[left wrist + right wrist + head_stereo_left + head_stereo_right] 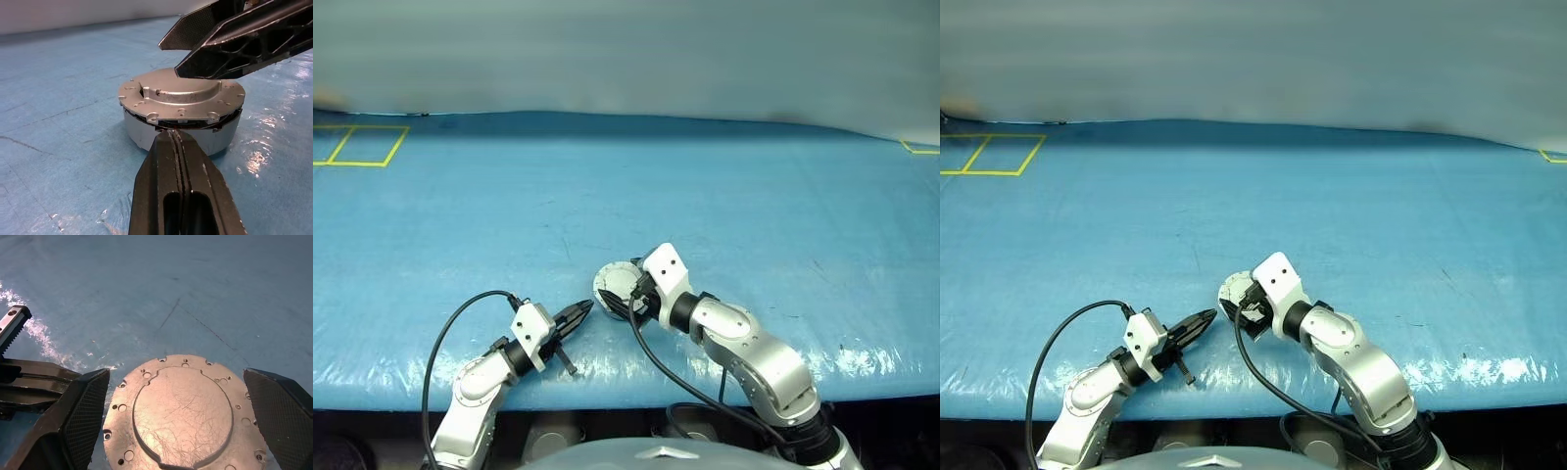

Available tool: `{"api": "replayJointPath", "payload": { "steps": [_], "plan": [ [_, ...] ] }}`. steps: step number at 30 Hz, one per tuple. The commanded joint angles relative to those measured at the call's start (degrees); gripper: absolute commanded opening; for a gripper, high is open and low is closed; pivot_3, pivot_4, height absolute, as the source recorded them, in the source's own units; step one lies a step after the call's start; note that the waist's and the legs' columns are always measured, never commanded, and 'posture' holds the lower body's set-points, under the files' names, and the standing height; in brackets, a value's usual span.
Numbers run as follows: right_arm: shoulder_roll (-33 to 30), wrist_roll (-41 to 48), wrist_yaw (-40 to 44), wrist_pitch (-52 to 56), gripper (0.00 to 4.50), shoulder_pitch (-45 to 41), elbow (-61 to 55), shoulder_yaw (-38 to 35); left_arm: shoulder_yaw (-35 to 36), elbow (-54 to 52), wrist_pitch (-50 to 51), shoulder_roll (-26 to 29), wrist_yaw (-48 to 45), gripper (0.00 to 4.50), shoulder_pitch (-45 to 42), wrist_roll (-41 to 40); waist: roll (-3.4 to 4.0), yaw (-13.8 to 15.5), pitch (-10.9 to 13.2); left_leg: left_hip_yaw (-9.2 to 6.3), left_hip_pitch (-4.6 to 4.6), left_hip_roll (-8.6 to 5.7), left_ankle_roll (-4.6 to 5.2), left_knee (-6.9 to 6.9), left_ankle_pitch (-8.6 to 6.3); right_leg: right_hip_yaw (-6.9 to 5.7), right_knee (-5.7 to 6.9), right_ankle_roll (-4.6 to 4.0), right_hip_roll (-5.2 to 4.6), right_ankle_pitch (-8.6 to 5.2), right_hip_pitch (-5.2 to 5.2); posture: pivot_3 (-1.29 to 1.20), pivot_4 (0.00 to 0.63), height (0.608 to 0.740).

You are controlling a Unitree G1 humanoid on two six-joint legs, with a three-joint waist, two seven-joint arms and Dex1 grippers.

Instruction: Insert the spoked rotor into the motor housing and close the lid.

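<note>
The lid (182, 95) is seated on the housing (146, 134) on the blue table (754, 196), though a slight gap shows at the near edge; it should be pressed down evenly. The right gripper (178, 418), jaws spread wide and empty, hovers directly above it. The left gripper (177, 142), closed on nothing, points at the housing's side.

no text, label, brand or number can be read anywhere in these pictures. the only sign is a set of thin yellow tape outlines (360, 145) on the blue plastic-covered table top (724, 206), rectangles at the upper left of the frame and a corner (920, 149) at the right edge.
</note>
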Motion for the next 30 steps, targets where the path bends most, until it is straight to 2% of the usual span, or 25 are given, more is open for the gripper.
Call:
{"api": "replayJointPath", "payload": {
  "steps": [1, 12, 15, 18, 30],
  "plan": [
    [0.91, -1.52, -0.76, -1.01, 4.48, -1.17, 0.36, 1.2, 0.17, 0.55, -2.74, -0.38, 0.56, 0.0, 0.76, 0.41, 0.0, 0.0, 0.0, 0.0, 0.0, 0.0, 0.0, 0.0, 0.0, 0.0, 0.0, -0.01, 0.0, 0.0, 0.0, 0.0, 0.15, 0.74],
    [-0.48, -5.78, 0.1, -5.16, 4.48, -0.55, 5.25, 2.96, -0.2, 1.02, -3.26, -0.55, 0.94, 0.0, 0.82, 0.28, -0.01, 0.01, -0.01, 0.0, 0.01, 0.0, 0.0, -0.01, 0.0, 0.0, 0.0, -0.01, 0.0, -0.01, 0.0, 0.0, 0.15, 0.74],
    [-1.44, -6.51, 0.91, -6.59, 3.93, 0.28, 5.4, 3.14, -0.16, 0.95, -3.18, -0.47, 0.87, 0.0, 0.85, 0.21, -0.01, 0.0, -0.01, 0.0, 0.01, 0.01, 0.0, 0.0, 0.0, -0.01, 0.0, 0.0, 0.01, -0.01, 0.01, 0.0, 0.15, 0.74],
    [-2.09, -7.2, 1.55, -7.58, 3.06, 0.85, 5.56, 3.31, -0.15, 0.89, -3.09, -0.38, 0.79, 0.0, 0.84, 0.15, -0.02, 0.02, -0.01, -0.01, 0.02, 0.0, 0.0, 0.0, 0.0, -0.01, 0.0, 0.0, 0.01, -0.01, 0.02, 0.0, 0.15, 0.74],
    [-1.06, -7.22, 1.76, -7.42, 3.05, 0.97, 7.73, 2.0, -0.35, 0.92, -2.53, -0.15, 0.41, 0.0, 0.31, 0.1, -0.05, 0.03, -0.03, -0.02, 0.03, 0.0, 0.0, 0.0, 0.0, -0.02, -0.01, 0.0, 0.01, -0.01, 0.03, 0.0, 0.15, 0.74]
  ]
}}
